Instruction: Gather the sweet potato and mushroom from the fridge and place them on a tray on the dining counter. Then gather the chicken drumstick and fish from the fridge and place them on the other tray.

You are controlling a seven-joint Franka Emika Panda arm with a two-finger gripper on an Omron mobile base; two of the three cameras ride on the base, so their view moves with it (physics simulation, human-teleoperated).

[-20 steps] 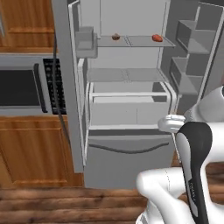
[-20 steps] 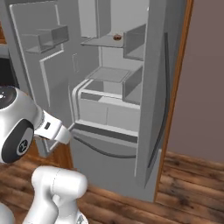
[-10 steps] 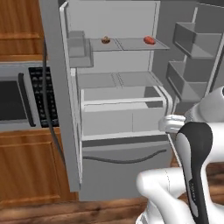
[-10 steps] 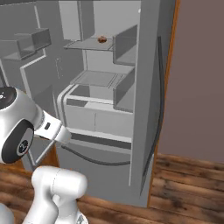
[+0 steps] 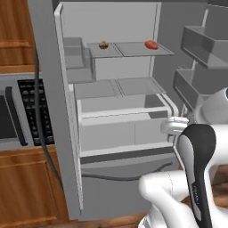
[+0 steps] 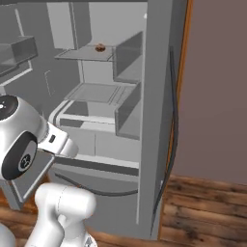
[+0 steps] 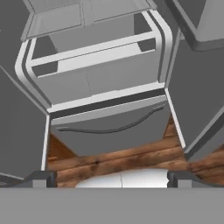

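Closer and closer the whole fridge [image 5: 120, 111] has grown in both base views over the last second, which reads as the base driving up to it, not as anything inside shifting. Its two doors stand wide open, and the cabinet now takes up most of what the cameras see.

On the upper glass shelf [image 5: 129, 48] lie two small items well apart: a brownish, round one toward the left, probably the mushroom [image 5: 103, 45], and a reddish-orange one toward the right, probably the sweet potato [image 5: 151, 44]. The right base view catches the brown one on the same shelf. No drumstick or fish can be made out from here.

As for progress, nothing looks gathered yet: both vegetables sit untouched, so all four items appear left to fetch.

Around the fridge, a steel microwave [image 5: 22, 111] sits in wood cabinets on the left, and door bins [image 5: 200, 58] project on the right. The pale crisper drawers [image 5: 124, 124] lie below the shelf, with the freezer drawer handle under them.

The tool [image 7: 111, 177] hangs low, pointing at the drawer fronts and the wood floor, its tips spread wide and holding nothing. It would have to rise well above the drawers to reach the shelf.
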